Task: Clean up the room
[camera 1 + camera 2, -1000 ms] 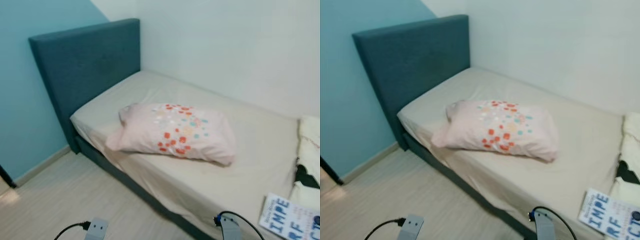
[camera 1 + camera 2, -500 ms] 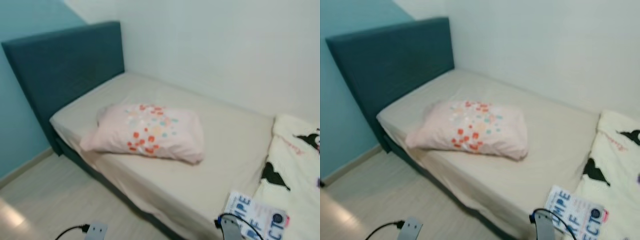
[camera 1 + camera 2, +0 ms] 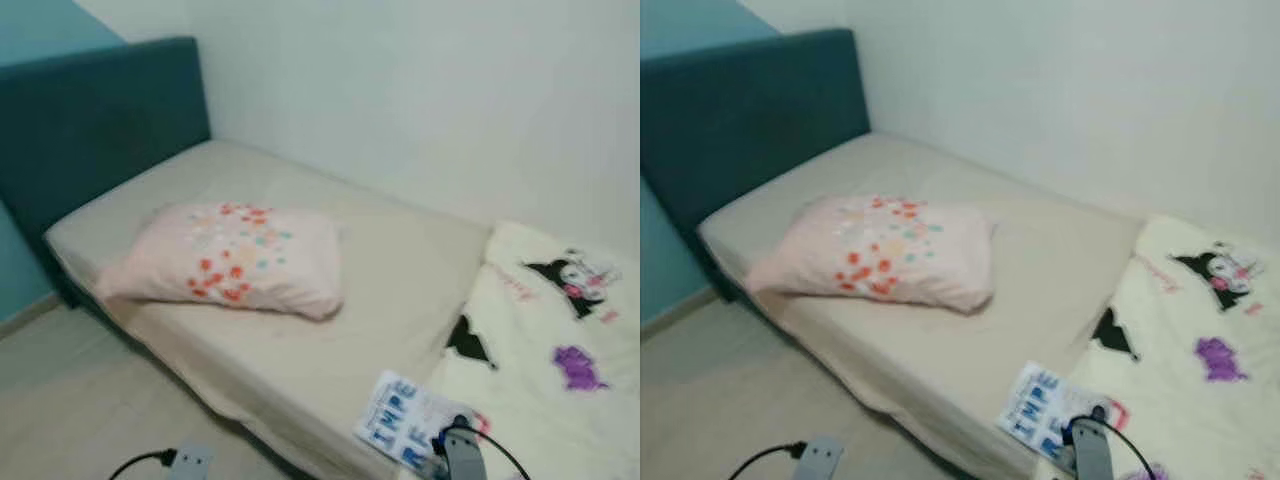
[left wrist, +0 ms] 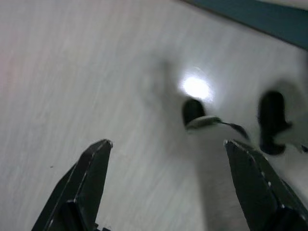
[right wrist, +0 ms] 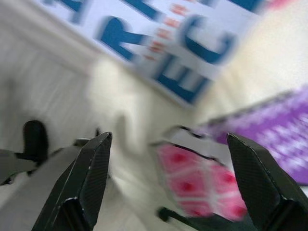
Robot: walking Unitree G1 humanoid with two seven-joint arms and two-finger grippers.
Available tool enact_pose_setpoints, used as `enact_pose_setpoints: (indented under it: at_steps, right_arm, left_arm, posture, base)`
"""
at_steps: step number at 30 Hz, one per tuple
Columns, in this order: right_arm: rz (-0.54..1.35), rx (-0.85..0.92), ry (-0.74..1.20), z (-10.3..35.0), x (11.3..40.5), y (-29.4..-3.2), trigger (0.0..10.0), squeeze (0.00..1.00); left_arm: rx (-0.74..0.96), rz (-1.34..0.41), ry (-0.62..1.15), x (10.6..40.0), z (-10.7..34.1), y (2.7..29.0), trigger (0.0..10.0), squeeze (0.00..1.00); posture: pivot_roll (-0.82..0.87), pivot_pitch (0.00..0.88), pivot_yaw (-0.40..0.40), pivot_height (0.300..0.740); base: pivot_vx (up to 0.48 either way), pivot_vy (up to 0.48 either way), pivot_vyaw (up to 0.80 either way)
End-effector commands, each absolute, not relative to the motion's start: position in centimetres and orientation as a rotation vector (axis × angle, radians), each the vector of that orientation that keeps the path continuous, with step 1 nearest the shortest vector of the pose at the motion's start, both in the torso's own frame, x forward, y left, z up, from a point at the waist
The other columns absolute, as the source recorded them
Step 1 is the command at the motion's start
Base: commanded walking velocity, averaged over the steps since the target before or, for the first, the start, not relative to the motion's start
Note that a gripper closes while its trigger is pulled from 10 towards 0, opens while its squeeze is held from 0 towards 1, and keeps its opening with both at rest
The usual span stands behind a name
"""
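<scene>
On the bed, w/ its teal headboard at the robot's left, a pink pillow w/ red and blue spots lies near the front edge, and a cream blanket w/ cartoon prints (a black-eared character, a purple one) is spread flat at the right end. A white booklet w/ big blue letters sits at the bed's front edge, touching the blanket. Right gripper hangs just above that booklet and blanket, fingers wide apart, nothing between them; left gripper hangs over the pale wood floor, fingers also spread and empty.
</scene>
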State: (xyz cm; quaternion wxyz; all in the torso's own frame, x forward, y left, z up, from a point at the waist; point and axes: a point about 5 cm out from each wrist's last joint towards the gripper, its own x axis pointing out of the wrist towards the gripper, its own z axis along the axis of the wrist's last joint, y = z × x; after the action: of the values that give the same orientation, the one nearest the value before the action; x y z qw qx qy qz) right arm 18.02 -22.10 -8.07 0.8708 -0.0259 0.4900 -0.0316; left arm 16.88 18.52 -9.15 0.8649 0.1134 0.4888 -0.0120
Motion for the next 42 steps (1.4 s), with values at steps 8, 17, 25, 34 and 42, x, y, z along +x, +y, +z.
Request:
enact_pose_setpoints:
  at_steps: [8, 17, 25, 34, 42]
  right_arm:
    - [-0.058, -0.041, 1.036, -8.3, 17.7, -21.5, 10.0, 0.00]
    - [-0.056, -0.039, 1.043, -8.5, 17.5, -21.2, 10.0, 0.00]
    - [-0.054, -0.037, 1.047, -8.6, 17.3, -20.9, 10.0, 0.00]
    - [-0.057, -0.035, 1.045, -8.7, 17.3, -20.8, 10.0, 0.00]
    - [-0.068, -0.037, 1.039, -8.4, 17.4, -21.6, 10.0, 0.00]
  left_arm:
    - [0.259, -0.017, 1.038, 16.7, -9.2, 19.0, 10.0, 0.00]
    - [0.263, -0.021, 1.035, 16.7, -9.2, 19.1, 10.0, 0.00]
    - [0.264, -0.024, 1.031, 16.8, -9.1, 19.0, 10.0, 0.00]
    - [0.270, -0.031, 1.020, 17.0, -9.0, 18.9, 10.0, 0.00]
    - [0.304, -0.069, 1.017, 17.2, -9.0, 18.8, 10.0, 0.00]
  posture:
    - [0.04, 0.000, -0.072, 0.740]
    - [0.04, 0.000, -0.071, 0.740]
    - [0.04, 0.000, -0.071, 0.740]
    - [0.04, 0.000, -0.069, 0.740]
    - [0.04, 0.000, -0.069, 0.740]
  base:
    - [0.000, 0.456, 0.00]
    - [0.000, 0.480, 0.00]
    - [0.000, 0.465, 0.00]
    - [0.000, 0.114, 0.00]
    - [0.000, -0.300, 0.00]
